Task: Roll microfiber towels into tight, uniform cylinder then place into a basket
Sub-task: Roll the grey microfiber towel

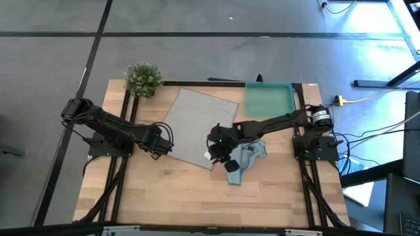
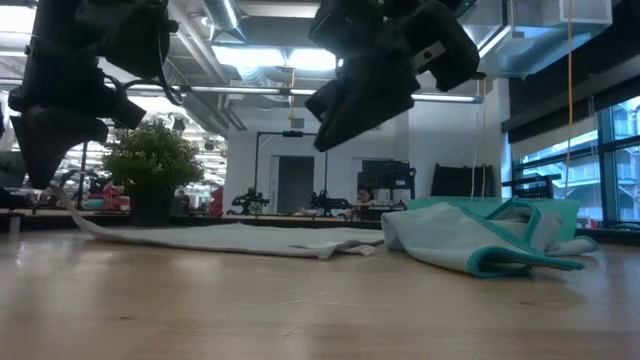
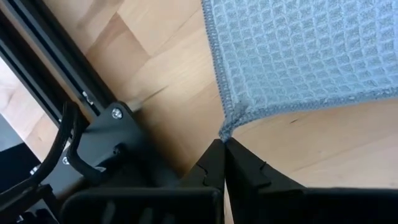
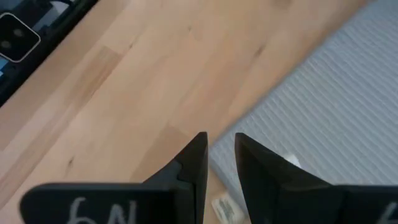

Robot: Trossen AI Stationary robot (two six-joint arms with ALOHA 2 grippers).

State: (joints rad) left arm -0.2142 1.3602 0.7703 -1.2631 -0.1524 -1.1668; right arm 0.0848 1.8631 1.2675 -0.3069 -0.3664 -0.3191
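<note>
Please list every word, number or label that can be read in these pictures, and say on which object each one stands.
"6N", as it shows, perhaps upside down: white hand-drawn marks on the dark body of the right gripper.
Small white tag at the corner of the pale grey-blue waffle-weave towel: its print is too blurred to read.
Nothing else is readable.

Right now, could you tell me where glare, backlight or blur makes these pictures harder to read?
High view: strong bluish glare washes the floor at upper right, past the basket. Low view: bright ceiling lights and windows leave both arms as dark shapes, and the near tabletop is soft. Right wrist view: the grey towel looks smeared. Left wrist view: the towel's weave is crisp.
</note>
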